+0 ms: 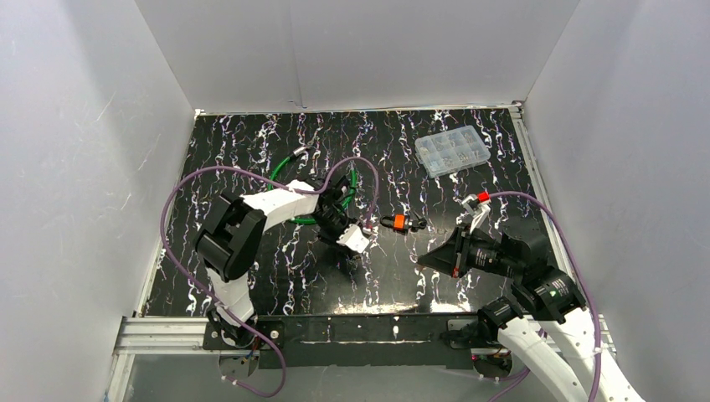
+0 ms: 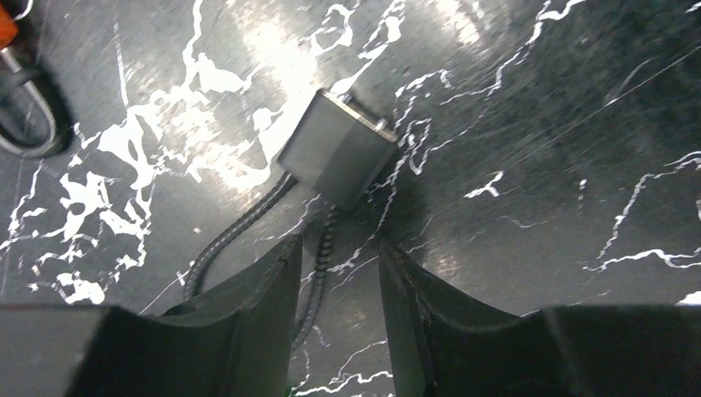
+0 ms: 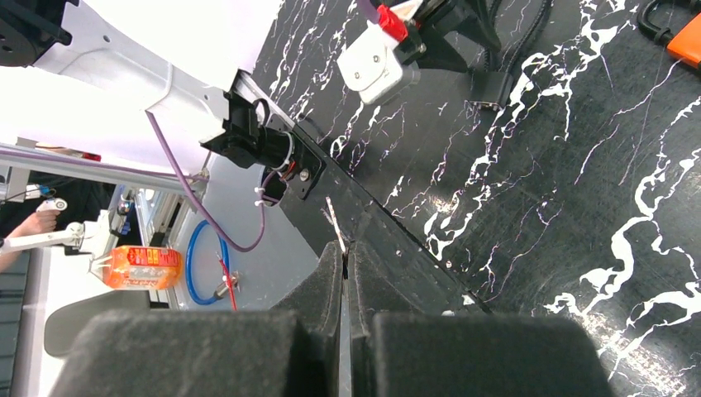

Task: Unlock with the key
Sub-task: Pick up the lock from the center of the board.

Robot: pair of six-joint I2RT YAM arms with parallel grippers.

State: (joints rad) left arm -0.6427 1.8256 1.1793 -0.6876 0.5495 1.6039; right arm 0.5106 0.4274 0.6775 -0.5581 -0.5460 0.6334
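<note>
A small grey lock body with a dark braided cable lies on the black marbled table. My left gripper is open, with its fingers on either side of the cable just short of the lock body. It shows in the top view at mid-table. An orange padlock lies to its right, also seen in the left wrist view and the right wrist view. My right gripper is shut on a thin key and is held above the near table edge.
A clear compartment box sits at the back right. A green cable loop lies behind the left arm. White walls enclose the table on three sides. Purple cables run along both arms. The table's near rail lies below the right gripper.
</note>
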